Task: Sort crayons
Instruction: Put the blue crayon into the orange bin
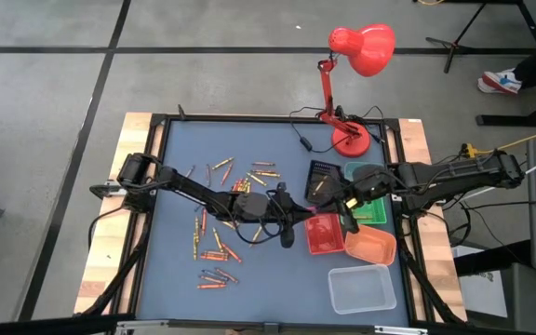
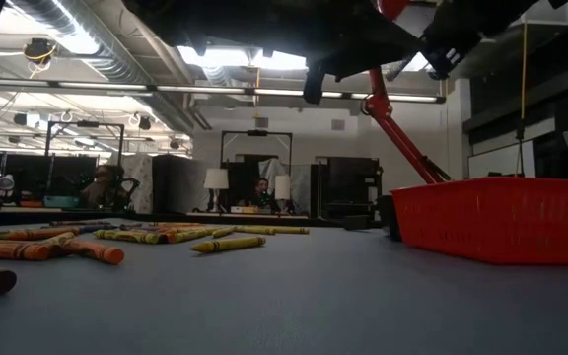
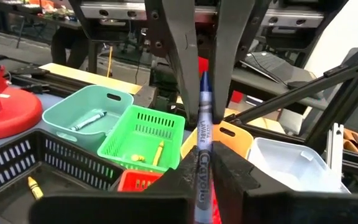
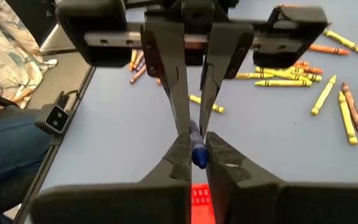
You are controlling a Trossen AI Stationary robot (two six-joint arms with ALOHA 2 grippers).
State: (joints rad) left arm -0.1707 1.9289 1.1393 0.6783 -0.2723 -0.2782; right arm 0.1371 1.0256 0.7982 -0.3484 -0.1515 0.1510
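I see a blue-violet crayon [image 3: 202, 146] pinched by both grippers' fingers at once; green tray [image 3: 143, 138] holds yellow crayons [image 3: 158, 152], teal tray [image 3: 86, 112] one teal crayon [image 3: 87, 119].

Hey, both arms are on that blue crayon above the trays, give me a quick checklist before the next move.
1. Right gripper has the blue crayon: ok, its jaws are closed on one end.
2. Left gripper has let go: not ok, its jaws are pressed against the other end.
3. Crayon is lined up between the two grippers: ok, it runs straight from one to the other.
4. What lies below the handover: not ok, the red tray is underneath, so a drop would likely land there.
5. Destination tray: cannot tell, though the teal tray holds one bluish crayon.
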